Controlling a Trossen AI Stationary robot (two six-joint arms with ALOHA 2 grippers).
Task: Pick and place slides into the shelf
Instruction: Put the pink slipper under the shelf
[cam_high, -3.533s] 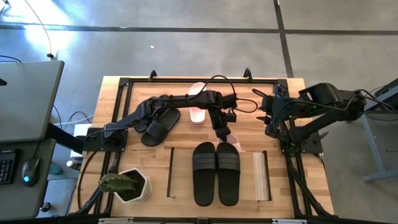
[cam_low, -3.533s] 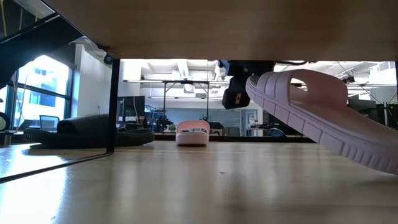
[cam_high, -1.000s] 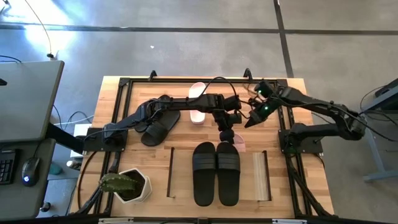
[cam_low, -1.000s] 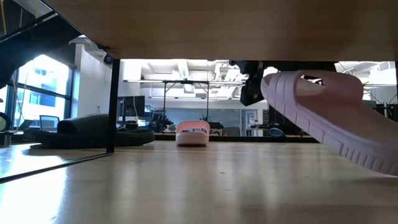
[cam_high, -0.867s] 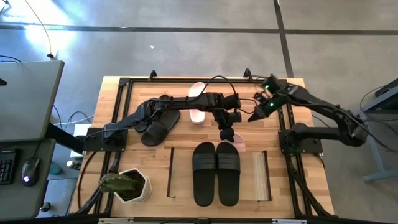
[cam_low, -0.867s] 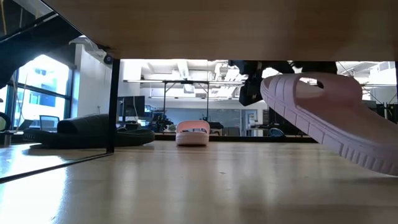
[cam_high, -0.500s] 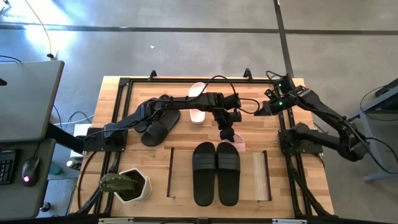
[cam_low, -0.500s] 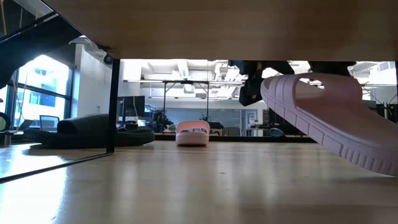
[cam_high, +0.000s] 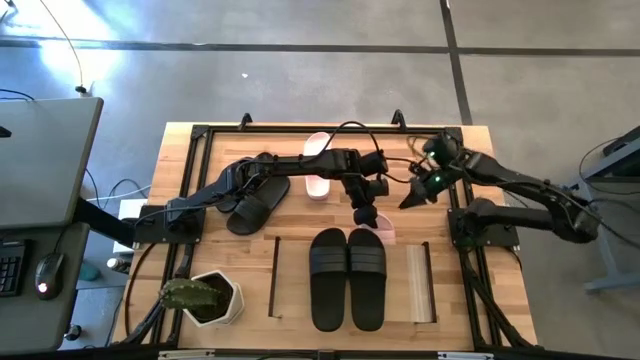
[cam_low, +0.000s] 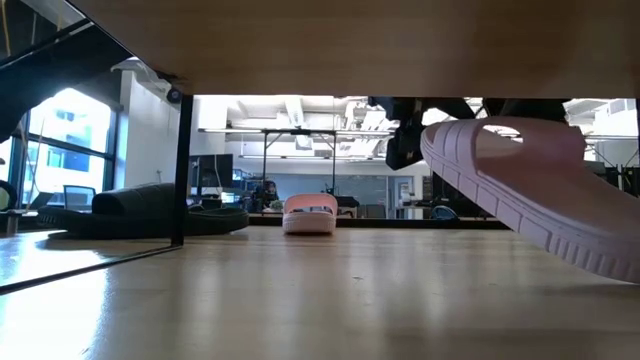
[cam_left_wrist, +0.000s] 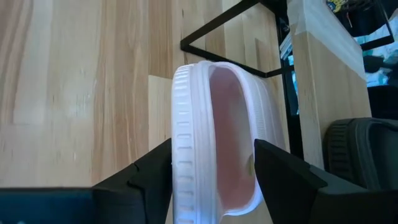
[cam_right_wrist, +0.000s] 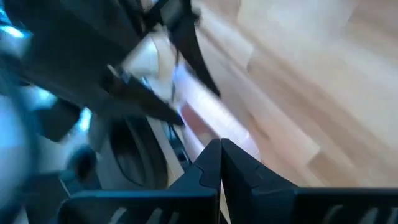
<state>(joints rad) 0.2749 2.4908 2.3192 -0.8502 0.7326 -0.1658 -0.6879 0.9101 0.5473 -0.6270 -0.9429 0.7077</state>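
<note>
Holding one pink sandal (cam_left_wrist: 214, 143) clamped between its fingers (cam_left_wrist: 283, 171), the left pincer (cam_high: 362, 218) hangs just behind the shelf (cam_high: 418, 283), at the back edge of the shelf's top board. In the low view that sandal (cam_low: 520, 180) is tilted, toe end raised, heel end dropping toward the tabletop (cam_low: 300, 300) beneath the shelf's top board; whether the heel touches the wood cannot be told.

Right pincer (cam_high: 406, 203): fingertips pressed together, nothing between them, poised close beside the left pincer and the held sandal, behind the shelf.

Other items, placed from the shelf:
- Black pair (cam_high: 347, 275): lying on the shelf's top board, side by side, touching.
- Second pink sandal (cam_high: 317, 170): flat on the tabletop, well behind the shelf.
- Second black pair (cam_high: 255, 200): on the tabletop, behind the shelf and off toward the left arm's side.
- Potted cactus (cam_high: 203, 297): beside the shelf, at its left end.

Step in hand, as judged: placing the first pink sandal into the space under the shelf's top board, entering from the rear.

Next move, as judged: the sandal needs levelling so its sole lies flat, then sliding further in under the board before release. The right pincer stands close enough to steady or nudge it. Clearance under the board looks tight, so a tilted sandal may catch the board's edge.
</note>
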